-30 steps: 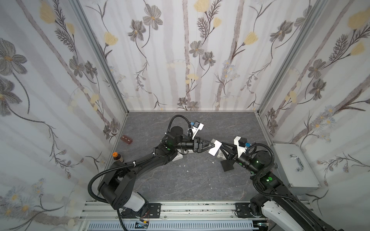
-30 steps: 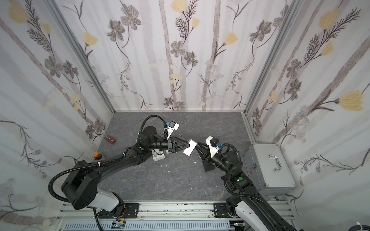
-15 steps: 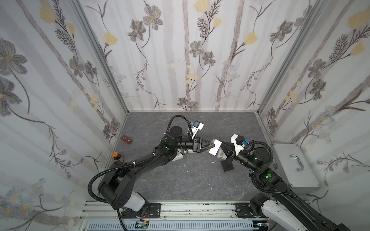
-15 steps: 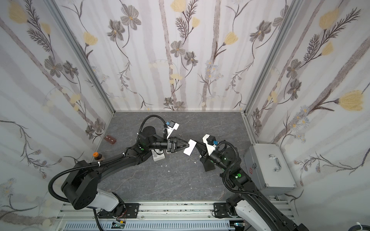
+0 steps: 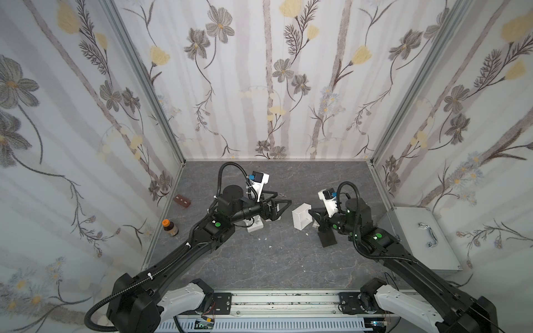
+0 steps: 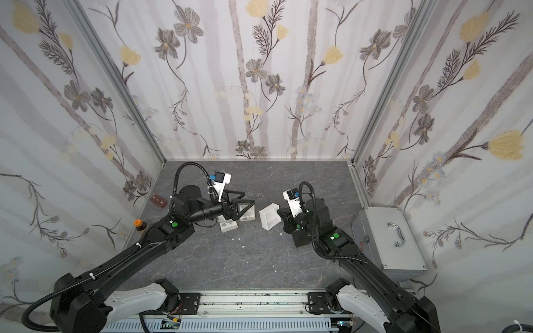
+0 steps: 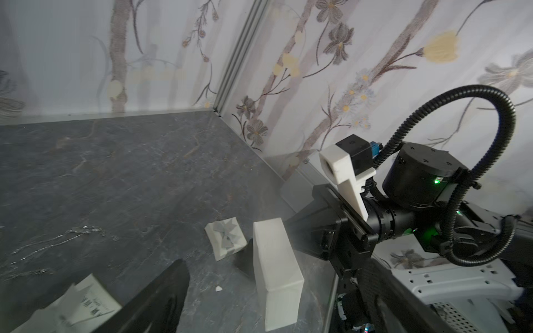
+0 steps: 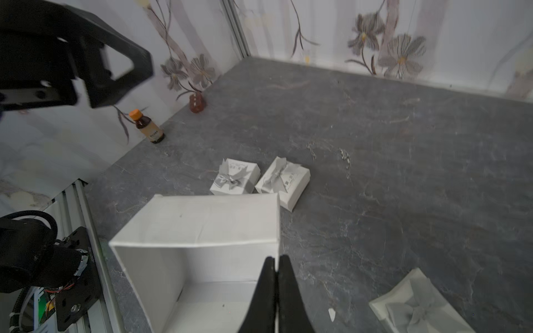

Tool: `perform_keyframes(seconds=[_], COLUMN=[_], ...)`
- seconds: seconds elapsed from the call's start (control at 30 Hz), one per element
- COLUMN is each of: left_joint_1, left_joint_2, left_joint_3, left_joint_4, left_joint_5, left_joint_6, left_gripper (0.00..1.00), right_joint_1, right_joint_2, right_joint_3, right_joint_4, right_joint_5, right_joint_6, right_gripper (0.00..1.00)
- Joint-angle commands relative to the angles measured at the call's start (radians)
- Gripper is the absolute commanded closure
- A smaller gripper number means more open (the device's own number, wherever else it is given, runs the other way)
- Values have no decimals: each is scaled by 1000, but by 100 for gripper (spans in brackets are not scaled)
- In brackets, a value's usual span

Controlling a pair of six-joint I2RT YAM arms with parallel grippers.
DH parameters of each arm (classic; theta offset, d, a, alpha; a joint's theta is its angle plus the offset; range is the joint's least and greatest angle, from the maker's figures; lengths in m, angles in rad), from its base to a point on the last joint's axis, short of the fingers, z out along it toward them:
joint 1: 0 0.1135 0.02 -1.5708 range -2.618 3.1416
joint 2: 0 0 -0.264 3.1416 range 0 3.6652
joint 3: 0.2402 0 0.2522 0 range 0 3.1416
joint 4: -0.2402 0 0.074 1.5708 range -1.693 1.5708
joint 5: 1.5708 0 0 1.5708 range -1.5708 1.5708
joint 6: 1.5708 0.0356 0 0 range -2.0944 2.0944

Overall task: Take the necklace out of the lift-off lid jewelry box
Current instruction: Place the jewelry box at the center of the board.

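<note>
Top views: left end effector (image 5: 284, 210) released, jaws spread, empty; right end effector (image 5: 311, 212) clenched on the wall of the tilted jewelry box (image 5: 302, 216).
Left wrist: jewelry box seen side-on, contents hidden.
Right wrist: jewelry box interior bare; a thin chain, probably the necklace (image 8: 344, 157), lies on the bench (image 8: 432, 230), apart.
Progress: removal seemingly done; jewelry box not yet set down.

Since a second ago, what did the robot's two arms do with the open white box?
The left end effector opened, let go of the white box and drew back toward its own side. The right end effector closed on the box's wall and now holds it alone. The box barely moved. The bottle, the silver case and the bow-topped boxes stayed put.
</note>
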Motion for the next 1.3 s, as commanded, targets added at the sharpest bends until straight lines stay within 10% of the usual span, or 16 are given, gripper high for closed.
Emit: perform_keyframes(seconds=[0.0,0.5,0.7,1.27], left_joint_1=[2,0,-2,-2], left_joint_2=[-22,-120,-90,-63], left_joint_3=[-14,-145,-155,-140], left_joint_4=[-173,-192,-159,-196], left_joint_5=[-159,-199,-172,-237], left_joint_6=[127,179,182,276], left_gripper=[6,6,7,8], right_joint_1=[2,14,16,-100], right_joint_2=[134,507,481,269], right_joint_3=[66,137,134,-8], right_joint_4=[-181,-242,-245,-305], right_joint_5=[42,34,37,333], right_joint_6=[70,195,206,318], right_gripper=[100,93,66,56])
